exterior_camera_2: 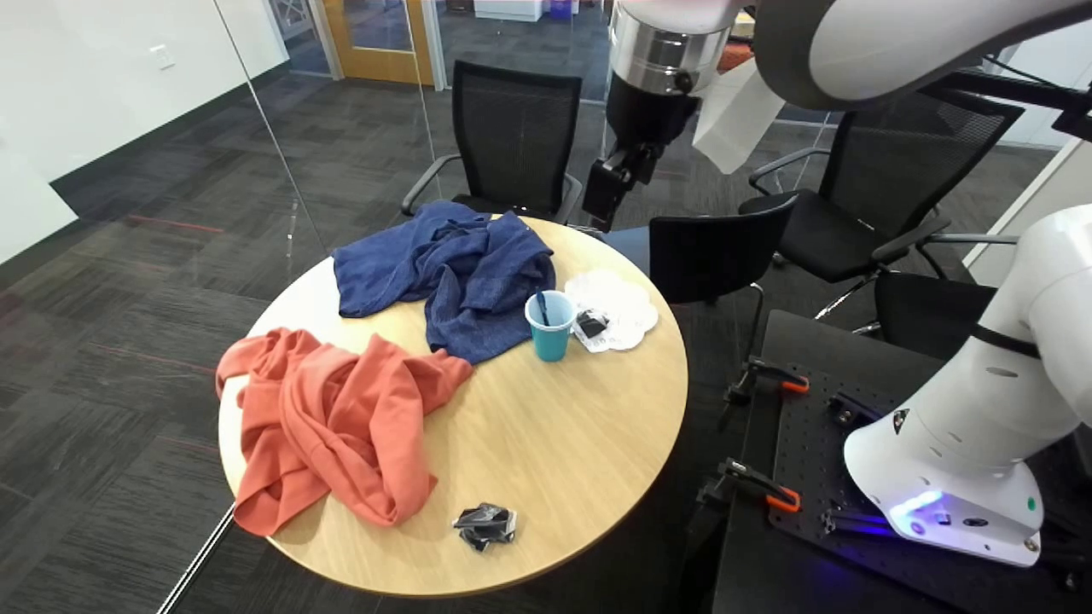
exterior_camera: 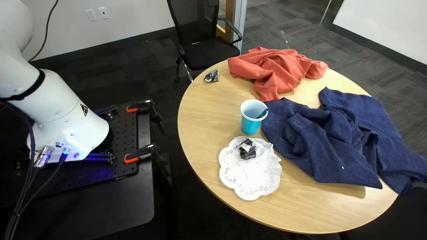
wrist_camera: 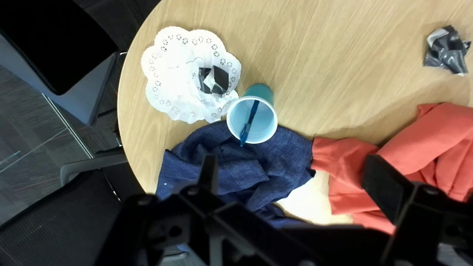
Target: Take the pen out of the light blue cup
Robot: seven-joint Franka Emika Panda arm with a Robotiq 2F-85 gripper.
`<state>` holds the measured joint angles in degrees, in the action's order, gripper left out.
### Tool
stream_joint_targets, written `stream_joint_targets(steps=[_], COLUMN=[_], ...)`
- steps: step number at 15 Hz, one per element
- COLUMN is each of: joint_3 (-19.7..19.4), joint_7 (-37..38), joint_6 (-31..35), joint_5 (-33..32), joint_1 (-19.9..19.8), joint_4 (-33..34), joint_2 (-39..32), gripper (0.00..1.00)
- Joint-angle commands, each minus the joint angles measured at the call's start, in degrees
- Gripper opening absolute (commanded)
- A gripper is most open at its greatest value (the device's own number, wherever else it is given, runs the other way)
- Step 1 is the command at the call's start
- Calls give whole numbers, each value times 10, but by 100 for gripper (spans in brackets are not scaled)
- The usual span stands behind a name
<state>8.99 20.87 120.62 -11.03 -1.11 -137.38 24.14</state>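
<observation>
The light blue cup stands upright on the round wooden table, in both exterior views [exterior_camera: 251,126] [exterior_camera_2: 550,344] and in the wrist view [wrist_camera: 265,92]. A dark blue pen leans inside it, its end just past the rim, in both exterior views [exterior_camera: 263,113] [exterior_camera_2: 542,307] and in the wrist view [wrist_camera: 249,122]. My gripper [wrist_camera: 291,162] is open and empty, its two black fingers wide apart. In an exterior view the gripper [exterior_camera_2: 604,198] hangs well above the table's edge, apart from the cup. It is out of the frame in an exterior view.
A navy cloth [exterior_camera: 320,140] lies against the cup's side. A red-orange cloth [exterior_camera: 277,68] lies beyond it. A white doily [exterior_camera: 250,190] with a crumpled black wrapper [exterior_camera: 247,150] is close to the cup. Another black wrapper [exterior_camera_2: 485,525] lies near the table's edge. Chairs [exterior_camera_2: 516,128] surround the table.
</observation>
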Motion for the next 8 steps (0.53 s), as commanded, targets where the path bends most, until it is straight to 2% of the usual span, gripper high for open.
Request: stream_joint_targets(steps=[1, 7, 8], joint_3=[5, 0, -5], joint_7=[65, 152, 124], joint_6=[69, 129, 111], joint_5=[-31, -62, -48], joint_1=[-22, -40, -29], joint_4=[-19, -41, -34], joint_2=[-35, -88, -81], gripper=[100, 100, 100])
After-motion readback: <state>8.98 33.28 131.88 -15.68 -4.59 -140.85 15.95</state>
